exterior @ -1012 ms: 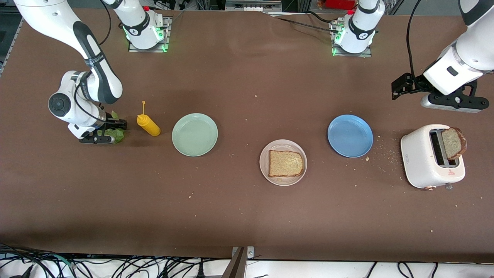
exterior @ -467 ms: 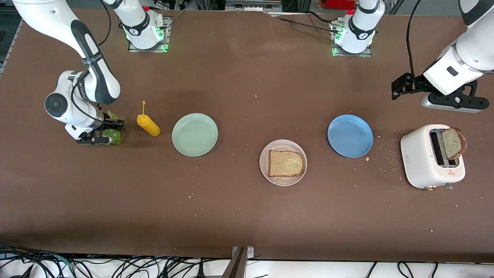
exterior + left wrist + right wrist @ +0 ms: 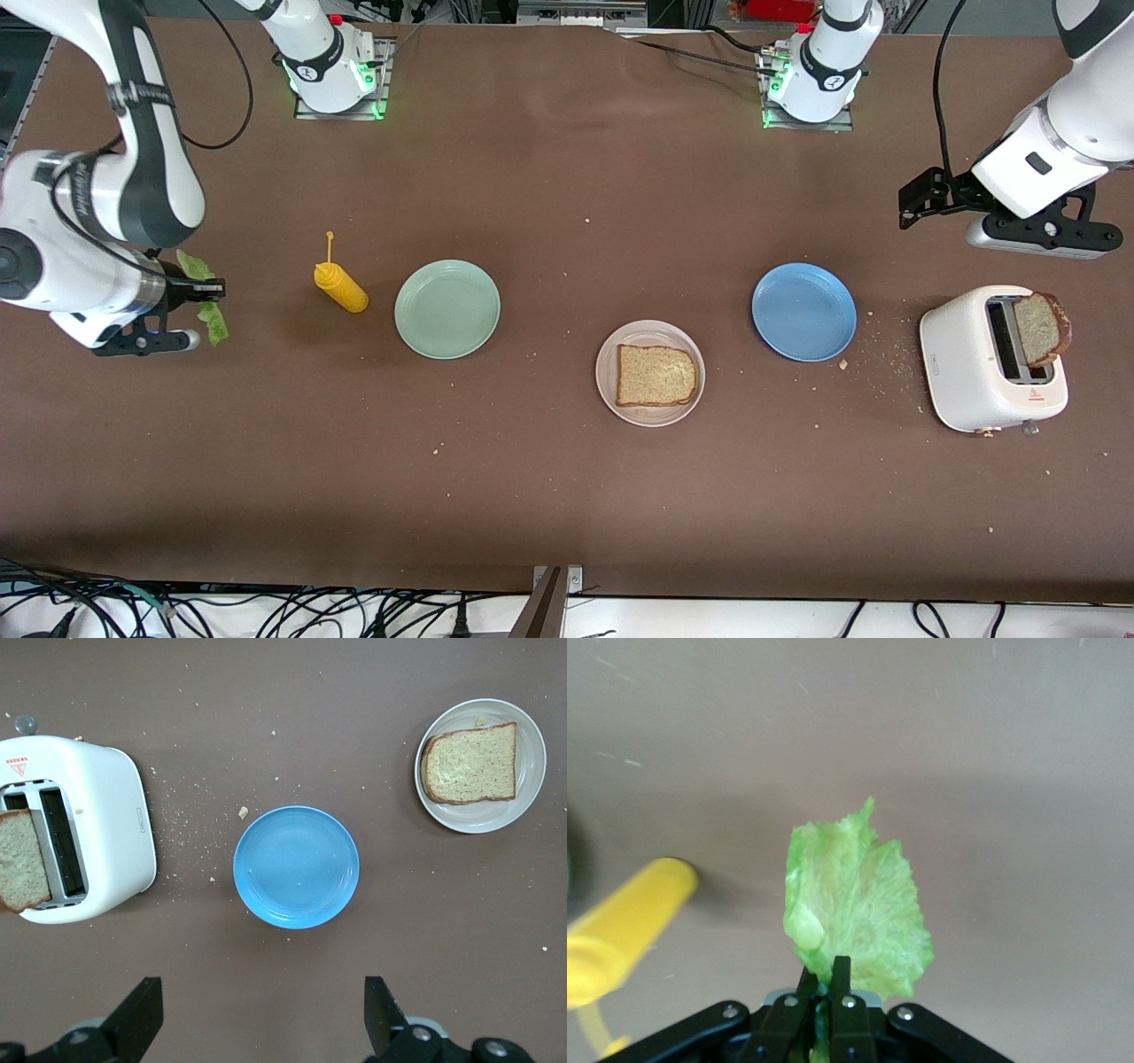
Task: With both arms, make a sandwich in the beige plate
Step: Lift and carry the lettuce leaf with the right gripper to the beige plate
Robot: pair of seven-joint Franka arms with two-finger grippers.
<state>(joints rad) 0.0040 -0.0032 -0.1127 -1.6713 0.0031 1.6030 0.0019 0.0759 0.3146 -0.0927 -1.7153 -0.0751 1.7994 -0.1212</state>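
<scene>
The right claw (image 3: 215, 290) is clamped on a lettuce leaf (image 3: 209, 299), its fingers pressed together on the leaf's edge, and holds it in the air over the counter (image 3: 567, 496) at the right arm's end, just beside a yellow squeeze bottle (image 3: 340, 286). In the right wrist view the leaf (image 3: 852, 907) hangs from the closed fingertips with the bottle (image 3: 622, 930) lying off to one side.

The beige plate (image 3: 607, 390) sits near the middle of the counter, nearer the front camera than the green plate (image 3: 447, 308) and the blue plate (image 3: 803, 311), between the two. One bread slice (image 3: 655, 375) lies flat on it.

A second slice (image 3: 1041, 329) stands up out of a slot of the white toaster (image 3: 970, 372) at the left arm's end.

The left claw (image 3: 261, 1014) waits with its fingers wide apart, holding nothing, over the counter beside the blue plate and toaster.
</scene>
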